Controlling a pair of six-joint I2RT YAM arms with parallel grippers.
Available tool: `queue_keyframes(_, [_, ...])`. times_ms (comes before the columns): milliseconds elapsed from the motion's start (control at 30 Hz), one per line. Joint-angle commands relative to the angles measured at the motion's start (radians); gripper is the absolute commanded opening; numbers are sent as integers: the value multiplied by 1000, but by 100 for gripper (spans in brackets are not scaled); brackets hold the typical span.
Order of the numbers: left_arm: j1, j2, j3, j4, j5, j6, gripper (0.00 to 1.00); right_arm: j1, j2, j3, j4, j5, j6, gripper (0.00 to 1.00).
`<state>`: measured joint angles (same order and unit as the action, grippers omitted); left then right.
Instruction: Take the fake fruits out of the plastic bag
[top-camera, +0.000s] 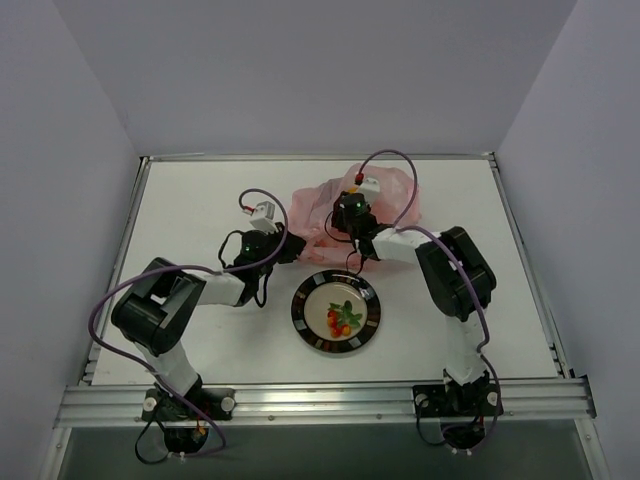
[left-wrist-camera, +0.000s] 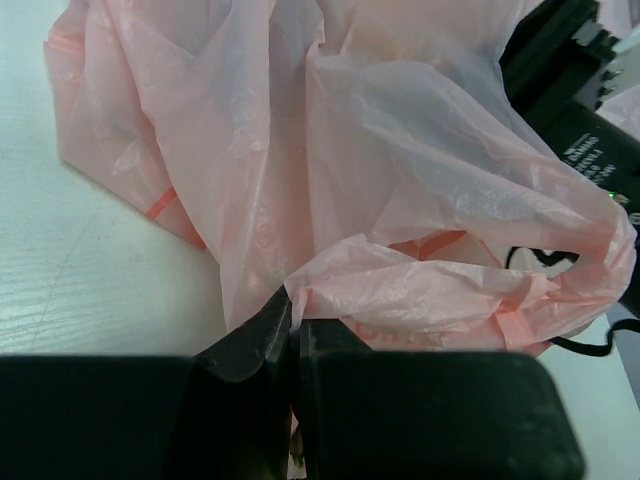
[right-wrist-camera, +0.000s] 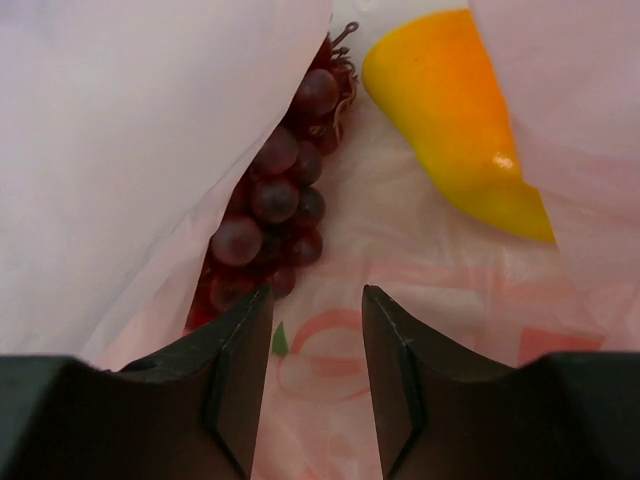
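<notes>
The pink plastic bag (top-camera: 395, 195) lies at the back of the table. My left gripper (left-wrist-camera: 293, 320) is shut on a bunched edge of the plastic bag (left-wrist-camera: 400, 150), holding it up. My right gripper (right-wrist-camera: 317, 295) is inside the bag's mouth, open, with only printed bag film between its fingers. Just ahead of its left finger lies a dark purple grape bunch (right-wrist-camera: 275, 200), partly under a fold of the bag (right-wrist-camera: 120, 150). An orange-yellow mango-like fruit (right-wrist-camera: 455, 120) lies farther in, to the right. Small red pieces with green leaves (top-camera: 342, 320) rest on the plate.
A dark-rimmed round plate (top-camera: 303, 300) sits at the table's middle front, between the two arms. The right arm's black wrist (left-wrist-camera: 570, 110) shows at the right of the left wrist view. Both arms reach toward the bag from the near edge.
</notes>
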<state>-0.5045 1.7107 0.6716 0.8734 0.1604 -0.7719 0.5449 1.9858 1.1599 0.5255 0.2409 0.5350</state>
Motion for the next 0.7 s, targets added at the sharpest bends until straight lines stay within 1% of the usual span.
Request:
queue_keyframes(0, [6, -59, 0, 52, 5, -4, 2, 7, 34, 61, 134, 113, 100, 38])
queue_keyframes(33, [6, -66, -1, 52, 7, -4, 2, 7, 42, 69, 142, 115, 105, 43])
queue_keyframes(133, [6, -75, -3, 47, 7, 0, 2, 4, 85, 113, 152, 126, 129, 52])
queue_keyframes(167, [6, -77, -4, 47, 2, 0, 2, 6, 108, 122, 160, 120, 132, 53])
queue_keyframes(200, [6, -79, -6, 47, 2, 2, 2, 4, 119, 133, 183, 106, 143, 57])
queue_keyframes(300, [6, -79, -4, 42, 2, 6, 2, 4, 154, 145, 224, 78, 161, 63])
queue_keyframes(333, [6, -77, -3, 41, 1, 6, 2, 3, 165, 168, 225, 58, 171, 67])
queue_keyframes(467, [6, -68, 0, 42, 2, 8, 2, -13, 249, 208, 263, -23, 207, 69])
queue_keyframes(533, [6, -65, 0, 41, 1, 8, 2, -19, 268, 201, 356, -69, 232, 69])
queue_keyframes(600, [7, -62, 0, 39, -2, 11, 2, -19, 295, 214, 410, -123, 249, 70])
queue_keyframes(667, [9, -57, 2, 38, -2, 11, 2, -19, 321, 244, 427, -175, 247, 69])
